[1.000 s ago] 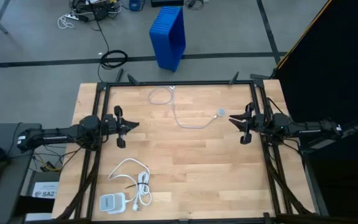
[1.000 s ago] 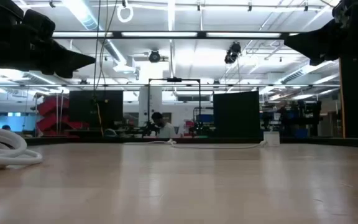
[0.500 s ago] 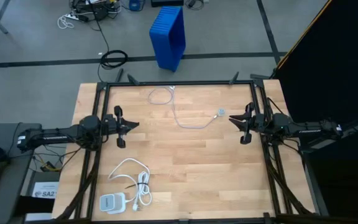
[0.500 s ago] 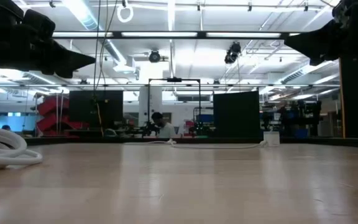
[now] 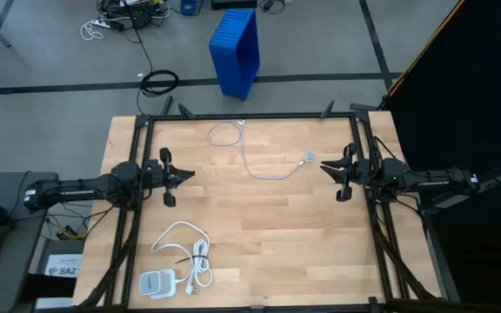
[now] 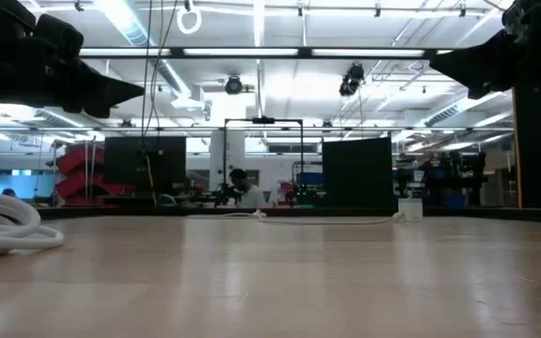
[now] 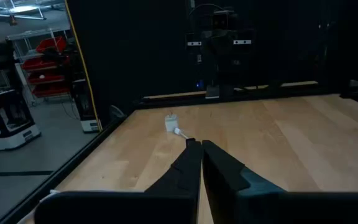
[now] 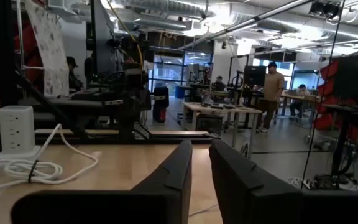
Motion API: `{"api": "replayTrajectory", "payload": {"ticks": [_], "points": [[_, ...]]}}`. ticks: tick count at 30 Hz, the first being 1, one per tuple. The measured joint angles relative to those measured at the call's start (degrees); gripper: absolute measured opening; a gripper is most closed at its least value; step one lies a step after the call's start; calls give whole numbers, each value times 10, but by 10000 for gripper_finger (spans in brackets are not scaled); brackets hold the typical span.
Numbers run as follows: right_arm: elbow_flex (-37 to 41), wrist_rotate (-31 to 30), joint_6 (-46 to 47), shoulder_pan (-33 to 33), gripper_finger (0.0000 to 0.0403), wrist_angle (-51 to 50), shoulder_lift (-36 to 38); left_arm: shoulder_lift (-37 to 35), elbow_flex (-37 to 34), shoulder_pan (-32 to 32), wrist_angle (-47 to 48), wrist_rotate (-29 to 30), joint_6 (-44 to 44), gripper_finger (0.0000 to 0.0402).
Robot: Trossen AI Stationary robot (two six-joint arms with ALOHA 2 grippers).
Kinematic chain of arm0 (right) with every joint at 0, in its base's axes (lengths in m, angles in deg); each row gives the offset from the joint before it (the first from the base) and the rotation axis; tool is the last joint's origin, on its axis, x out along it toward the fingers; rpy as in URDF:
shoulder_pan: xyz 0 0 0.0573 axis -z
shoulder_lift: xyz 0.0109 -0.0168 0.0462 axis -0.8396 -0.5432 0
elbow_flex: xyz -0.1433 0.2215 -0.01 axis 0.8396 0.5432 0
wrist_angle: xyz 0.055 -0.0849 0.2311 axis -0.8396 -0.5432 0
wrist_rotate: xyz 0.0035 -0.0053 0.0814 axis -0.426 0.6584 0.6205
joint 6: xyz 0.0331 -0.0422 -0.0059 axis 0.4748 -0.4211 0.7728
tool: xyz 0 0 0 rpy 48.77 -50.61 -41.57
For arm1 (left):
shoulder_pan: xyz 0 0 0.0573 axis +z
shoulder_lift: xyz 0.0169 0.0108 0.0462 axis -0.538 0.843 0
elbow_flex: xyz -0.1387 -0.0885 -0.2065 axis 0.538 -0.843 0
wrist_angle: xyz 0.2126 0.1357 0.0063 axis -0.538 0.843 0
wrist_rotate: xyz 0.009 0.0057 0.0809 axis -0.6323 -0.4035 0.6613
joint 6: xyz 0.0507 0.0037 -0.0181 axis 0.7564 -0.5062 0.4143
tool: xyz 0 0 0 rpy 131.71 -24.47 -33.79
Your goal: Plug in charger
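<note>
The power strip, a pale tower with outlets, stands upright near the table's near-left corner, with its thick white cord (image 5: 185,250) looped beside it. The right wrist view shows the power strip and the cord (image 8: 23,167) far off; the low view shows only the cord (image 6: 3,225). My left gripper (image 5: 181,176) hovers shut above the table's left side, far from the charger. My right gripper (image 5: 327,168) hovers shut above the right side. Both show from their own wrists, the left gripper (image 7: 197,144) and the right gripper (image 8: 201,146).
A thin white cable (image 5: 250,161) lies on the far middle of the table; its small end plug (image 5: 310,157), the charger, rests near my right gripper and shows as the plug (image 7: 171,121) in the left wrist view. A blue bin (image 5: 236,48) stands on the floor beyond the far edge.
</note>
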Motion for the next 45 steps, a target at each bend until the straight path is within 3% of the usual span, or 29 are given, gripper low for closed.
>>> {"api": "replayTrajectory", "payload": {"ticks": [11,31,45], "points": [[0,0,0,0,48,0,0,0,0,0,0,0,0,1],[0,0,0,0,25,0,0,0,0,0,0,0,0,1],[0,0,0,0,42,0,0,0,0,0,-1,0,-4,1]]}}
